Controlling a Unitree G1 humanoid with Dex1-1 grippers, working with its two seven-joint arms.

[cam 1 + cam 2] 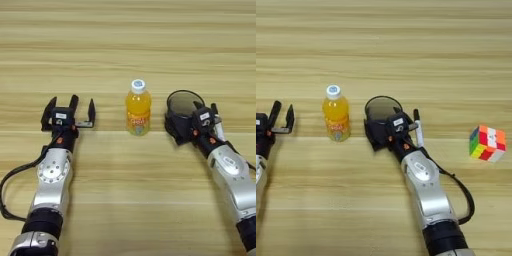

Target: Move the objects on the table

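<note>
Left eye view and right eye view are both filled by the worktop (125,45), a broad surface of pale wooden planks whose grain and seams run from side to side; nothing of the room beyond it is seen. At the far left, the left pincer (69,111) is held low over the wood with its black fingers spread wide and nothing between them, well apart from the bottle. Right of it, near the middle of the left eye view, the small orange juice bottle (138,108) is seen standing upright, white cap on top. Just beside the bottle on its right, the black mesh cup (381,117) is found, its open mouth turned up and toward the camera. The right pincer (387,134) is pressed against the near side of the cup, its fingers closed around the cup's wall. A white marker with black cap (418,131) is seen close behind this pincer, pointing away from the camera. Well apart at the far right, shown in the right eye view alone, the multicoloured puzzle cube (487,143) is seen resting on the planks.
</note>
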